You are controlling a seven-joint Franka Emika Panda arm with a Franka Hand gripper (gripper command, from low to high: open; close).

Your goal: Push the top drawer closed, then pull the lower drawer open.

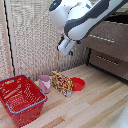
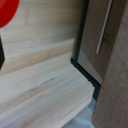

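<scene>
In the exterior view the dark brown dresser stands at the right. The top drawer point(image 1: 111, 42), with its pale bar handle point(image 1: 102, 38), sticks out further than the lower drawer point(image 1: 114, 65), which has a thin silvery handle point(image 1: 107, 60). My gripper point(image 1: 67, 48) hangs in the air to the left of the top drawer's front and touches nothing. Its fingers are wide open. The wrist view looks down on the wooden floor, with the lower drawer point(image 2: 95, 35) and its handle point(image 2: 104, 30) beside a blurred brown surface point(image 2: 117, 75) close to the camera.
On the wooden floor stand a red plastic basket point(image 1: 36, 102) at the exterior view's left, then a pink cup point(image 1: 45, 83), a colourful box point(image 1: 62, 83) and a red bowl point(image 1: 77, 84), whose edge also shows as red bowl point(image 2: 7, 12). A pale slatted wall is behind.
</scene>
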